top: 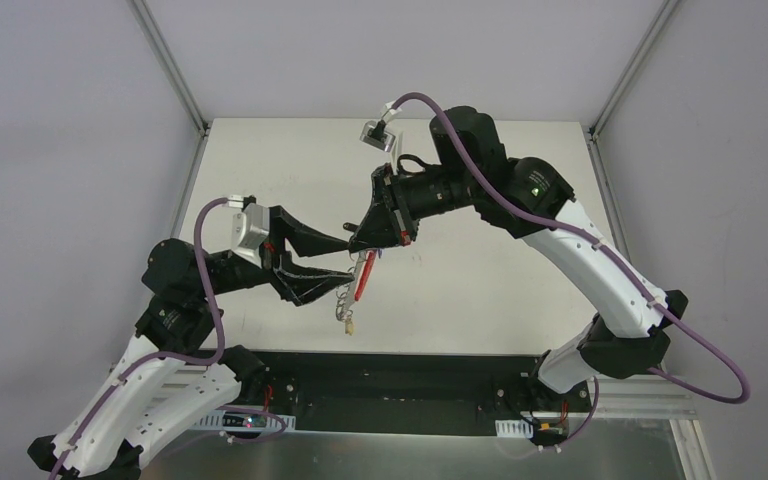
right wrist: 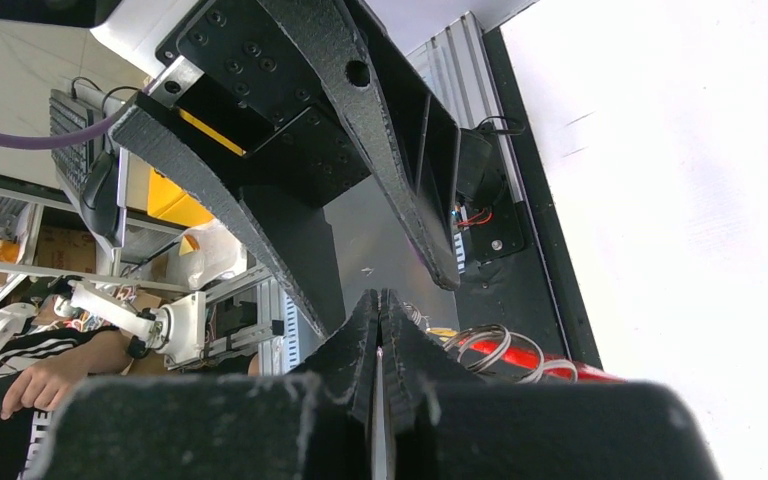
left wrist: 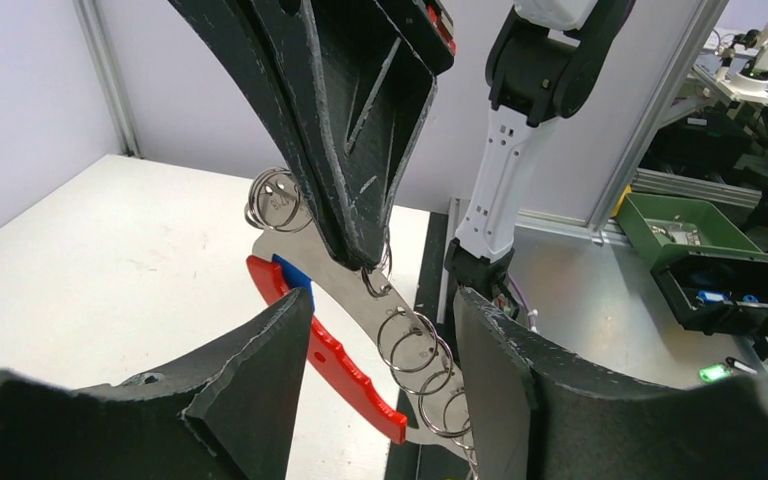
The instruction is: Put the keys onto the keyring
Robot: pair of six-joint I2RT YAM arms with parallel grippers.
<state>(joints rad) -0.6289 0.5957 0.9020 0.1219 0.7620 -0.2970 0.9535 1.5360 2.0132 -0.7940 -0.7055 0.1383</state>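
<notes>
Table (top: 480, 290): pale top filling the middle of the overhead view; both arms meet above its centre-left.
Right gripper (right wrist: 380, 300): fingers pressed together, pinching the top of the keyring (left wrist: 415, 345), which hangs below it.
Left gripper (top: 346, 265): fingers spread, one on each side of the keyring, apparently not touching it.
Keyring place: clear of the table; silver rings run toward the lower centre of the left wrist view.
Red strap (left wrist: 345, 370): just beside the rings.
Blue-headed key (left wrist: 293, 272): at the strap's upper end; whether it is threaded on, cannot tell.
Risk: if the left fingers close off-centre and tug, the thin pinch may slip and the keyring drop.
</notes>
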